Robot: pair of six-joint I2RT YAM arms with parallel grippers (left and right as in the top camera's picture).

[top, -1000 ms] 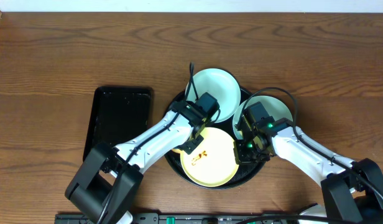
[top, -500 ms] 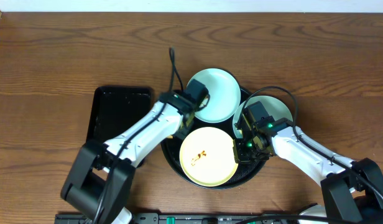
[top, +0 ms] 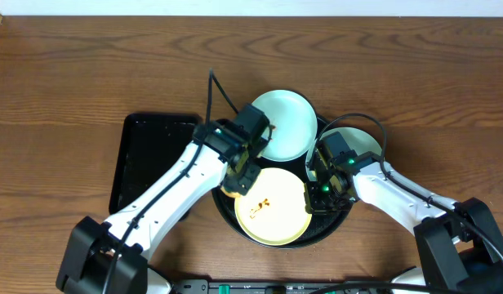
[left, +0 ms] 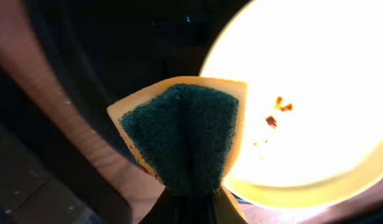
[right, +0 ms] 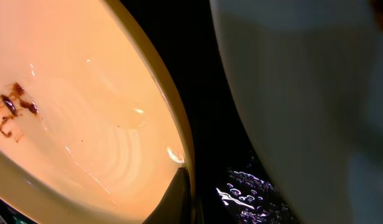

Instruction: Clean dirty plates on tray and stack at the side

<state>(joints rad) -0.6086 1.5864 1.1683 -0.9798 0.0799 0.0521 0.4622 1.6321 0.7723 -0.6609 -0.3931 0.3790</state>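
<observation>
The pale yellow plate [top: 274, 208] with brown smears [top: 262, 202] lies at the front of the round black tray [top: 325, 229]. One mint plate [top: 286, 124] lies at the tray's back, and another [top: 362, 143] at its right is partly hidden by my right arm. My left gripper [top: 238, 181] is shut on a yellow sponge with a green scouring face [left: 185, 134], held over the yellow plate's left rim [left: 303, 93]. My right gripper [top: 315, 198] is shut on the yellow plate's right rim [right: 179, 149], with the mint plate [right: 303, 93] beside it.
A smaller rectangular black tray [top: 153, 159] lies on the wooden table to the left of the round tray. Water droplets [right: 247, 190] sit on the round tray's bare floor between the plates.
My left gripper with the sponge lifted off the yellow plate toward the back left, then came back over the plate's left rim, still raised. The right gripper has stayed on the rim.
</observation>
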